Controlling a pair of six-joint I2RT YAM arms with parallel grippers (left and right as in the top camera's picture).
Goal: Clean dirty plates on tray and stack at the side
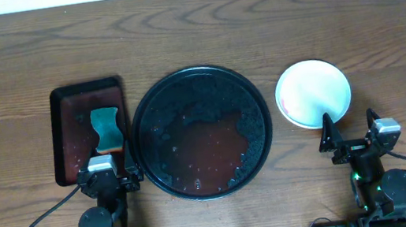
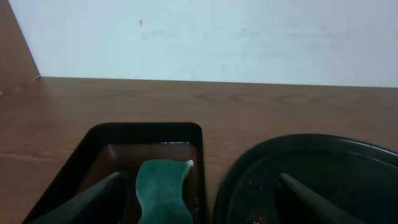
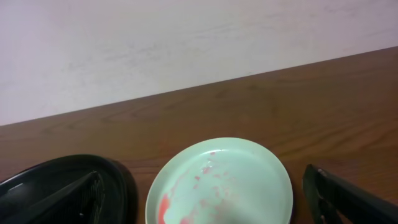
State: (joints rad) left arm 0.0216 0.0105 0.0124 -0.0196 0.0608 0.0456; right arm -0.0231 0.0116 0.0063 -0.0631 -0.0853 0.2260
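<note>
Plate (image 1: 312, 93) just ahead of right tool (image 1: 348, 118), apparently apart

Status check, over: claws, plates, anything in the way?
Left claw open, empty; right claw open, empty. Large round black tray bare of plates. Pale green round plate, red-smeared, on table right of it. Nothing blocking either claw.

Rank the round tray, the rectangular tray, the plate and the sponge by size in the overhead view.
1. round tray
2. rectangular tray
3. plate
4. sponge
All lie at about one height, so the order holds.
</note>
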